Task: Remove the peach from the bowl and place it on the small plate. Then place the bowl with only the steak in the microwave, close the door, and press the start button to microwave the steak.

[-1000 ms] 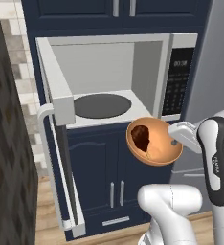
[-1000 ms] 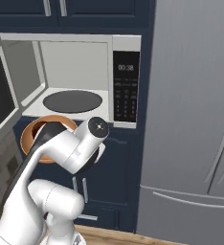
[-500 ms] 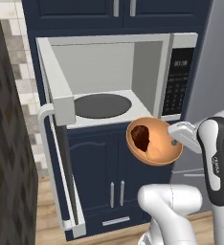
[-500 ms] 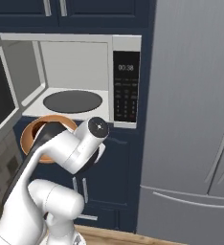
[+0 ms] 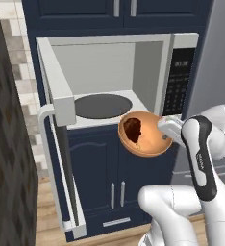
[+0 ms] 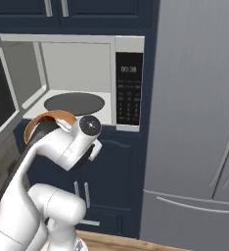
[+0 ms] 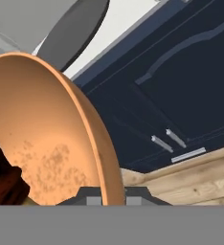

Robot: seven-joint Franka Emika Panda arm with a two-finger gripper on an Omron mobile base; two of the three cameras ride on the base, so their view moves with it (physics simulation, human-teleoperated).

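My gripper [image 5: 165, 130] is shut on the right rim of the orange bowl [image 5: 148, 140]. It holds the bowl tilted in the air, just in front of and a little below the open microwave [image 5: 109, 67]. The dark steak [image 5: 132, 129] lies inside the bowl against its left wall. In the hand view the bowl [image 7: 47, 134] rises between my fingertips [image 7: 94, 201], with the steak [image 7: 4, 177] at lower left. The right base view has the bowl's rim [image 6: 43, 120] peeking out behind my arm. The peach and the small plate are out of view.
The microwave door [image 5: 54, 81] stands swung open to the left. The dark turntable [image 5: 102, 105] lies on the oven floor and the keypad [image 5: 177, 86] is on the right. Navy cabinet doors [image 5: 109, 178] are below. A grey fridge [image 6: 194, 122] stands to the right.
The bowl has risen slightly and moved a little left, toward the microwave opening. My grip on its rim is unchanged.
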